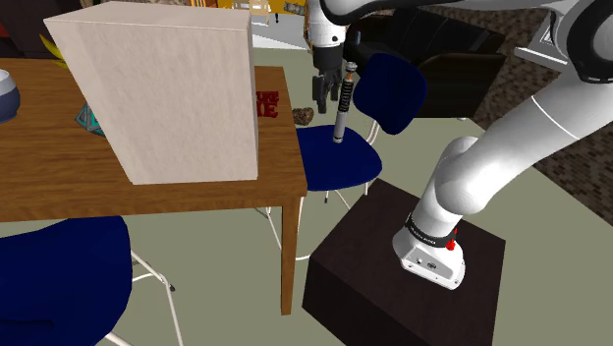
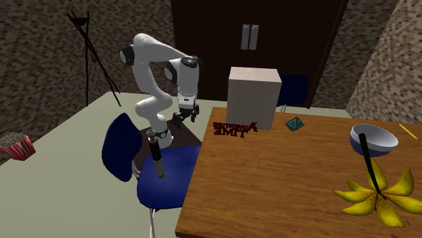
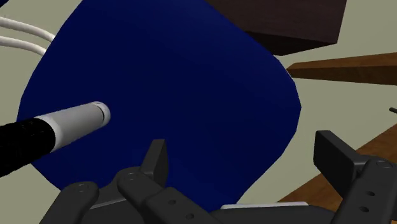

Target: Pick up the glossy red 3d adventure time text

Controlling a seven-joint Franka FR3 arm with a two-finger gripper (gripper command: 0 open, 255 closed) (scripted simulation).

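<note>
Hovering open and empty, the black end effector [image 3: 242, 149] should pinch the glossy red 3D lettering [image 2: 235, 128] (stiff, likely slick) across its thickness.

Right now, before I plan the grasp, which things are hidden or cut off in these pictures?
Glossy red 3D text: shoulder view, the tall beige box hides most letters.
Small teal object: shoulder view, partly behind the box; too small to identify.
Dark blue round bowl: cut by the shoulder view's left edge.
Black and silver cylinder: wrist view, its black end is cut by the edge.
</note>
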